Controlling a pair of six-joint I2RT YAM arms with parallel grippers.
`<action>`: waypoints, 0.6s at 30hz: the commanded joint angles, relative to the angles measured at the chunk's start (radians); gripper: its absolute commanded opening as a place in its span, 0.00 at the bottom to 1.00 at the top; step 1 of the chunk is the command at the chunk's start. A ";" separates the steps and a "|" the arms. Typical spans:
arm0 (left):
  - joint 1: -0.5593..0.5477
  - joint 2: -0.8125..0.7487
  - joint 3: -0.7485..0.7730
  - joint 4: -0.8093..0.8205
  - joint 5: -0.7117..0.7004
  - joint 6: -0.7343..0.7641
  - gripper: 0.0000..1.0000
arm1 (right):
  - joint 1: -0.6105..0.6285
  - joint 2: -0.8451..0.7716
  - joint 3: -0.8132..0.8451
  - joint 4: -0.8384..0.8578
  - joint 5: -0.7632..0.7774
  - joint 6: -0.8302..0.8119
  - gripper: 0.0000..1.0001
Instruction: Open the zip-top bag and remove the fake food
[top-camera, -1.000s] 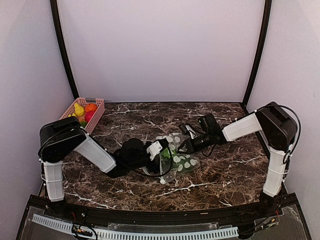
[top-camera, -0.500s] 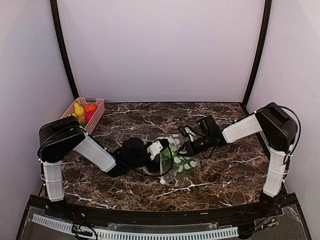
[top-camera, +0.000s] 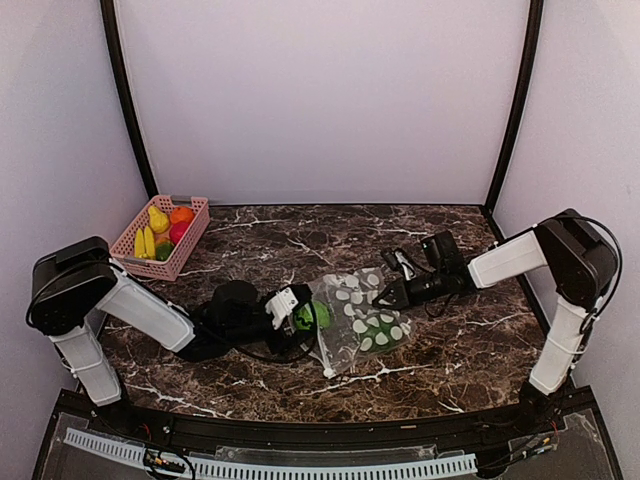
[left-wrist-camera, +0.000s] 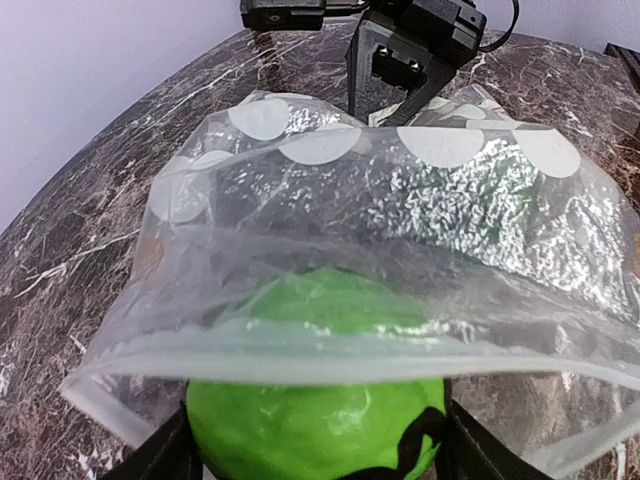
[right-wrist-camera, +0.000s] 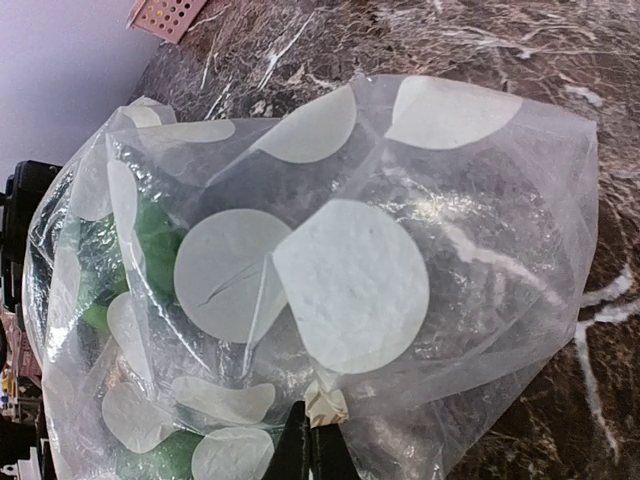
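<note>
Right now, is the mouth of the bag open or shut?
Open. In the left wrist view the bag has its zip edge arched over the green fruit that the left gripper holds.

Top external camera high behind the near edge, looking down over the whole marble table (top-camera: 300, 235), left wrist low, close at the mouth of the zip-top bag (left-wrist-camera: 400, 200), facing the right edge, right wrist close, facing the far-left corner, all sharing the bag.
</note>
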 joint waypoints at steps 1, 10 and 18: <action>-0.005 -0.114 -0.043 -0.074 -0.016 -0.019 0.51 | -0.029 -0.038 -0.037 0.019 0.013 0.009 0.00; -0.003 -0.408 -0.078 -0.280 -0.083 -0.182 0.51 | -0.049 -0.057 -0.064 0.043 0.001 0.021 0.00; 0.129 -0.619 0.015 -0.578 -0.136 -0.316 0.52 | -0.047 -0.051 -0.057 0.057 -0.021 0.031 0.00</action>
